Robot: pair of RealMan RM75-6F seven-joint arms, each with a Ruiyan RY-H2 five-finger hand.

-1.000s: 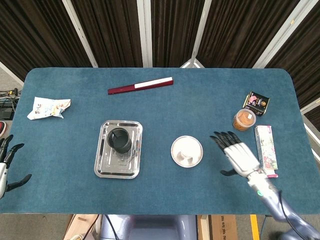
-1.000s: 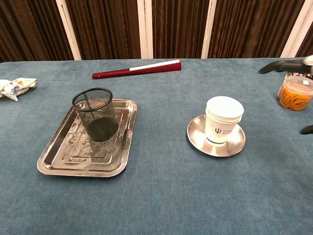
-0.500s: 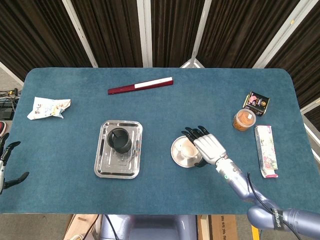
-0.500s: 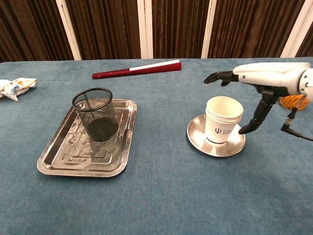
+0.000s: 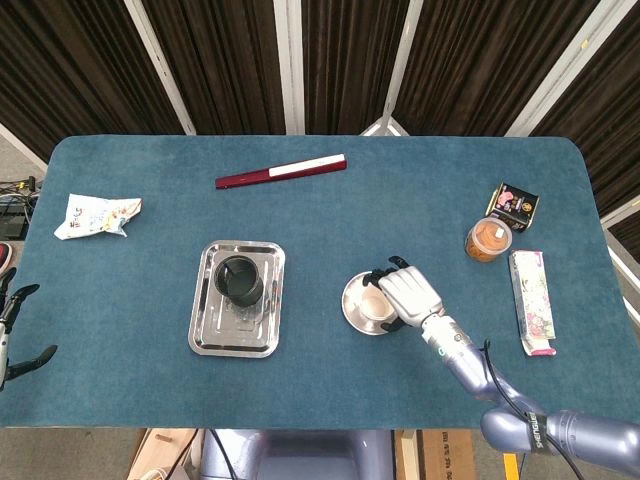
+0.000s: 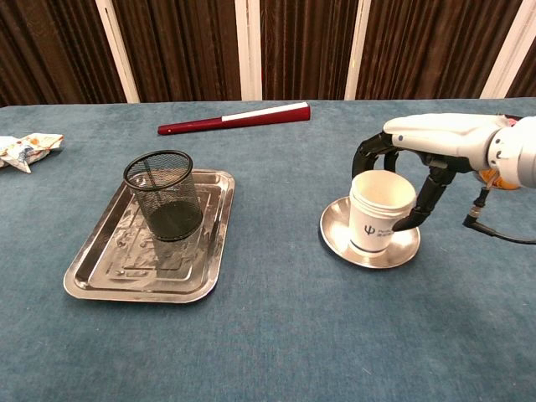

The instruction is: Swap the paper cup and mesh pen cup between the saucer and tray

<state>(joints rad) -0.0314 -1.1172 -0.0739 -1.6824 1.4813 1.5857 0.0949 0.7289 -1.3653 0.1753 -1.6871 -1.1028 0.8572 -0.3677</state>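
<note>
From the head view, the right hand point(image 5: 405, 293) is arching over the paper cup point(image 5: 376, 306), which is standing on the round saucer point(image 5: 352, 311) right of centre on the blue table point(image 5: 150, 380). The mesh pen cup point(image 5: 240, 279) is standing upright in the steel tray point(image 5: 212, 337) to the left. The left hand point(image 5: 12, 335) is showing at the far left edge, fingers spread and holding nothing.

From the chest view, the right hand's point(image 6: 427, 144) fingers point(image 6: 368, 152) are curling down around the paper cup's point(image 6: 378, 212) rim, thumb at its near side; whether they are touching it, I cannot tell. The saucer point(image 6: 339, 239) and tray point(image 6: 100, 268) are sitting well apart.
</note>
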